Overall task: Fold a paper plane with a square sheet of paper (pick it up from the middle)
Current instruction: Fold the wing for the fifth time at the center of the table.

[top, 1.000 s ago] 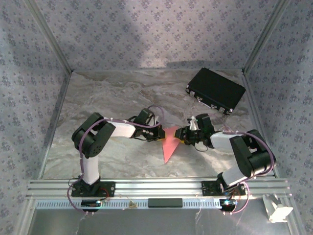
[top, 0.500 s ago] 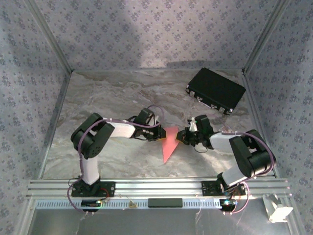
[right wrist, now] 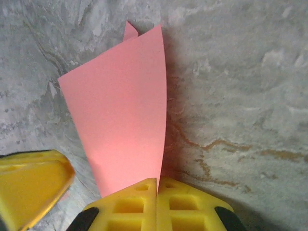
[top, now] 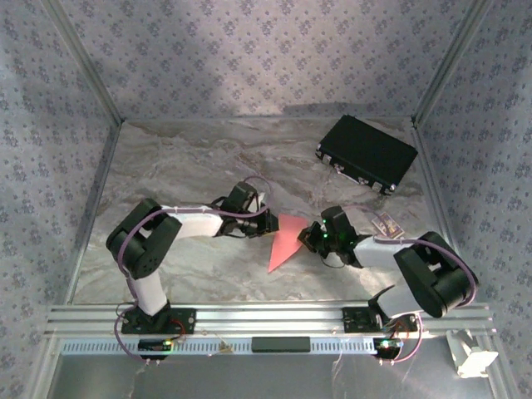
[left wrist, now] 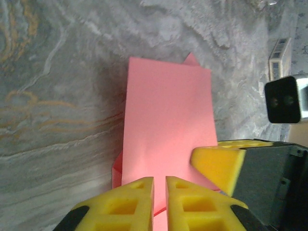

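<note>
Left wrist view: the left gripper [left wrist: 160, 179] is seen with its two yellow fingers drawn almost together, a narrow slit left between them in which pink shows, so the near edge of the paper [left wrist: 166, 125] is not pinched. One finger [left wrist: 221, 161] of the other arm is seen just beside it, against the same edge. In the right wrist view the right gripper [right wrist: 157, 180] is pressed fully closed, and the lower end of the paper [right wrist: 120, 110] runs into the seam between its fingers, so it is gripped there. One sheet is counted, folded into a narrow creased shape, with a small flap showing past its far edge. From the top camera the two grippers, left [top: 268, 226] and right [top: 309, 237], are seen meeting at the wide end of the paper [top: 285, 241], which lies mid-table with its sharp tip pointed toward the arm bases. One black case [top: 367, 152] is set well apart at the far right of the table [top: 183, 166].
</note>
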You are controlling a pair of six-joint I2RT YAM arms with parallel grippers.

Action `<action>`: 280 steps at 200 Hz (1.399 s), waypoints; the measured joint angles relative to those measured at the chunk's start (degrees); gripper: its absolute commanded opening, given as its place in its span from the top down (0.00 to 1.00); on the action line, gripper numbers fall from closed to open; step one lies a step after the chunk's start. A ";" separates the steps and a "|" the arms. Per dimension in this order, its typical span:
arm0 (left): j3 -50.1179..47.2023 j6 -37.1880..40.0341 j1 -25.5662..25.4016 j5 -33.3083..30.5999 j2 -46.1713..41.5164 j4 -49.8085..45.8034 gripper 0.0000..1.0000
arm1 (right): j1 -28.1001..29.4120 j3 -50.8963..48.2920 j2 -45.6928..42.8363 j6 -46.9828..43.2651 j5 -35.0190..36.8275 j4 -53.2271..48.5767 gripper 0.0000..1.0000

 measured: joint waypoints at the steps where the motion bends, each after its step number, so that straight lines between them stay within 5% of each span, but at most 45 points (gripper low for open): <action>1: 0.00 -0.02 -0.02 0.02 0.04 0.00 0.88 | 0.04 -0.02 -0.04 0.09 0.07 0.02 0.95; 121: 0.74 0.63 -0.44 -0.22 4.35 -0.70 0.96 | -1.57 -0.42 -2.43 -0.70 -0.50 -0.11 0.78; 280: 1.27 1.20 -0.44 -0.22 4.44 -1.51 0.92 | -7.13 1.62 1.18 -9.03 -11.47 0.00 0.93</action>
